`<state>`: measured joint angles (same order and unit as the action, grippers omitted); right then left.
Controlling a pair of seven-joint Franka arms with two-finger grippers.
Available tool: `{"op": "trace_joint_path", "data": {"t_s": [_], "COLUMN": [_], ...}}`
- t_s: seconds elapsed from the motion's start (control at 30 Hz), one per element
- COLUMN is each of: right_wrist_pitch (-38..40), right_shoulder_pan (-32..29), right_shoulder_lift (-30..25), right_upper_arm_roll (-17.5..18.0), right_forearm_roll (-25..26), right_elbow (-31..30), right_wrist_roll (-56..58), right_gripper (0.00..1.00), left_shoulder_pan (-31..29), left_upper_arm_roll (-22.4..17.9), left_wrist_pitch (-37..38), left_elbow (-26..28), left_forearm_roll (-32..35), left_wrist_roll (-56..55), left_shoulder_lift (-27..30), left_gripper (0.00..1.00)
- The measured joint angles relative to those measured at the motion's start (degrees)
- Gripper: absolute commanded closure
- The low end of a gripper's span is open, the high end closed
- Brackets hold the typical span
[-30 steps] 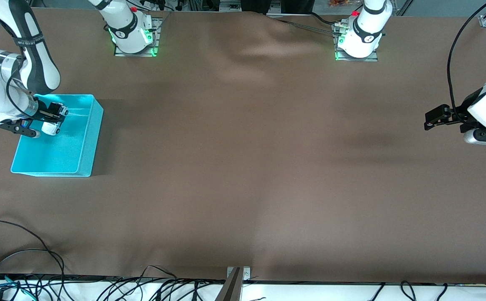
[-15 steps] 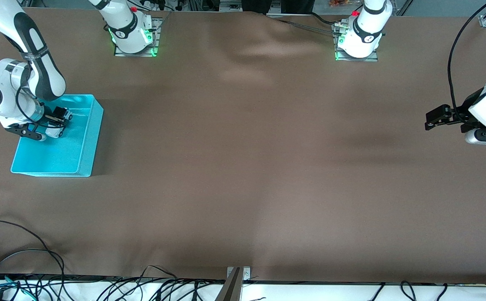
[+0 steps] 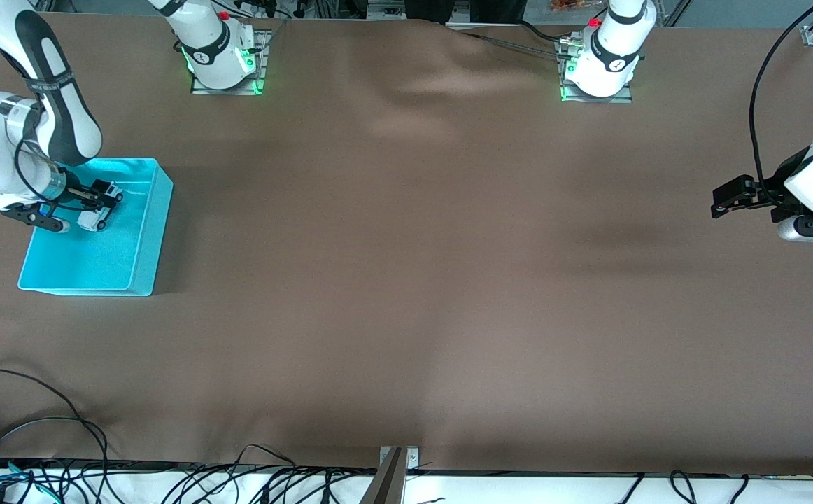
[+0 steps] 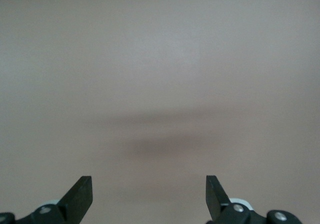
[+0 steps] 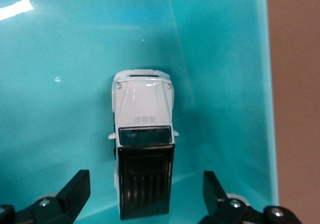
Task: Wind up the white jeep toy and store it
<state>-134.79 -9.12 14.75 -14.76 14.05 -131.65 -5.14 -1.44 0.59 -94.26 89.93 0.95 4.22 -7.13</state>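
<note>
The white jeep toy [image 5: 143,134], with its black roof panel, lies on the floor of the cyan bin [image 5: 240,84], close to one wall. My right gripper [image 5: 145,196] hangs over it, open. Its fingers stand on either side of the roof and do not touch it. In the front view the right gripper [image 3: 103,194] is over the part of the bin [image 3: 142,280] farther from the front camera, and the jeep [image 3: 110,192] shows at its tip. My left gripper [image 3: 716,203] waits open and empty over bare table at the left arm's end; the left wrist view [image 4: 149,196] shows only cloth.
The brown cloth covers the table [image 3: 406,280]. The bin stands at the right arm's end. Cables [image 3: 29,420] lie along the table edge nearest the front camera. The two arm bases [image 3: 221,49] stand along the edge farthest from that camera.
The right gripper has shifted slightly over the bin, dipping and then lifting a little. The left arm has not moved.
</note>
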Motion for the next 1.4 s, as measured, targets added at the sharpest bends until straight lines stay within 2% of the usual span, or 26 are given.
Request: {"op": "trace_joint_path", "data": {"t_s": [0.33,0.67,0.87,1.03,1.4], "right_wrist_pitch": [6.46,10.37,19.62,28.31,39.02], "right_shoulder_pan": [0.18,0.33,0.68,0.93,2.29], "right_shoulder_lift": [-7.53,-12.62,-14.55,-15.24,-15.37], "right_upper_arm_roll": [1.15,6.66,9.0,9.39,11.46], "right_forearm_roll": [0.0,-1.09,-9.84,-14.78,-17.32], "right_elbow": [0.17,1.68,8.71,16.4,26.6], "right_wrist_roll": [0.0,-0.14,-0.16,-0.16,-0.16], "right_gripper": [0.0,0.0,0.0,0.0,0.0], "left_shoulder_pan": [-0.31,-0.3,-0.31,-0.3,-0.31], "left_upper_arm_roll": [-0.3,-0.3,-0.3,-0.3,-0.31], "left_wrist_pitch": [0.0,-0.04,-0.04,-0.04,-0.04], "left_elbow": [0.0,0.0,0.0,0.0,0.0], "left_forearm_roll": [0.0,0.0,0.0,0.0,0.0], "left_wrist_roll": [0.0,0.0,0.0,0.0,0.0], "left_shoulder_lift": [0.0,0.0,0.0,0.0,0.0], "left_gripper": [0.0,0.0,0.0,0.0,0.0]}}
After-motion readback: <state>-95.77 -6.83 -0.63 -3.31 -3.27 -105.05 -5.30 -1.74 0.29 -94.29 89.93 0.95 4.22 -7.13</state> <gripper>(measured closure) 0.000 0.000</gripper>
